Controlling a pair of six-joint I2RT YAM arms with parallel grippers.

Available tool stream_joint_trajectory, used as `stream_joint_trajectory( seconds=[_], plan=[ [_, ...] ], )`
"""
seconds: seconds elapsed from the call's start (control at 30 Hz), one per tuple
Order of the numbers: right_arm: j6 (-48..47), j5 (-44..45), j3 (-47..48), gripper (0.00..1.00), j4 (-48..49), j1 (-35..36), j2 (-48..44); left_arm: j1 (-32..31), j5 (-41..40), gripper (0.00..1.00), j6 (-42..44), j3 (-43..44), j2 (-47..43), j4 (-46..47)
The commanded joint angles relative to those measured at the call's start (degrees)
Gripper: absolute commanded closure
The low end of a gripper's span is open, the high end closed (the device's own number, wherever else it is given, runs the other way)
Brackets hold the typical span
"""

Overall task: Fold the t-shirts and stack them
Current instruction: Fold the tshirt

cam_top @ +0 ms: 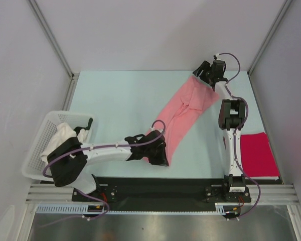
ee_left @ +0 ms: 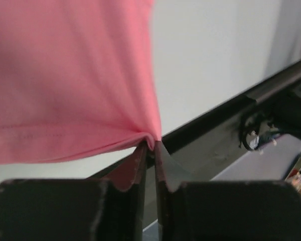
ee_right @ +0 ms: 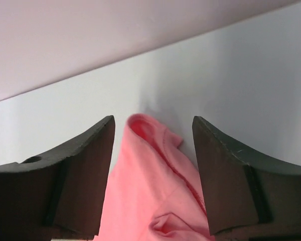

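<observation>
Because the salmon-pink t-shirt (cam_top: 183,118) is thin, limp cloth, it looks light and will likely sag and crease wherever nothing supports it. I judge hems and corners the best places to take it, both ends at once. It stretches as a narrow diagonal band over the counter (cam_top: 115,100), from the lower centre of the top view to the upper right. At its lower end the left hand (ee_left: 149,146) pinches a hem corner, and the cloth gathers to a point between nearly closed jaws. At the upper end the right hand (ee_right: 153,123) stands open, with the shirt's rolled edge lying unclamped between its jaws. The magenta-red t-shirt (cam_top: 258,153) lies folded flat at the counter's right edge. At the left edge, a white lattice basket (cam_top: 32,160) holds a crumpled white cloth (cam_top: 65,133).
</observation>
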Motion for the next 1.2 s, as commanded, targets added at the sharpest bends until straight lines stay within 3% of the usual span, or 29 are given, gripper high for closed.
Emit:
stream_joint_trajectory(
  seconds=[0.0,0.23,0.33,0.43,0.53,0.63,0.83,0.97,1.17],
  plan=[
    [-0.71,-1.28,5.95,0.32,-0.97,-0.23,-0.65,-0.88,5.18,0.81,6.43,5.71,0.71,-2.01],
    [-2.29,3.10,-1.67,0.31,-13.70,-2.60,-16.10,0.00,8.17,0.53,15.48,12.57,-5.26,-13.53],
    [-0.98,1.28,-10.28,0.30,-18.11,-5.06,-24.62,2.63,13.27,0.50,18.73,14.50,-6.67,-18.00],
    [2.27,-1.79,-22.19,0.31,-19.96,-8.66,-32.71,9.03,12.84,0.46,21.99,13.91,-9.74,-19.60],
    [2.28,-2.69,-33.28,0.31,-20.22,-11.48,-38.87,22.97,14.85,0.38,24.55,11.53,-10.28,-19.43],
    [2.89,-4.35,-40.60,0.34,-18.82,-13.84,-42.74,29.34,15.82,0.38,27.88,11.52,-7.65,-19.07],
    [4.04,-9.54,-51.42,0.38,-11.89,-15.17,-43.37,39.45,19.76,0.36,35.00,13.72,2.19,-18.90],
    [7.37,-12.26,-56.96,0.40,-7.23,-16.75,-42.14,41.39,21.89,0.39,37.65,15.48,8.87,-20.65],
    [8.26,-16.39,-56.53,0.44,0.25,-17.11,-36.88,41.40,20.66,0.39,38.61,12.94,10.64,-20.74]
  ],
)
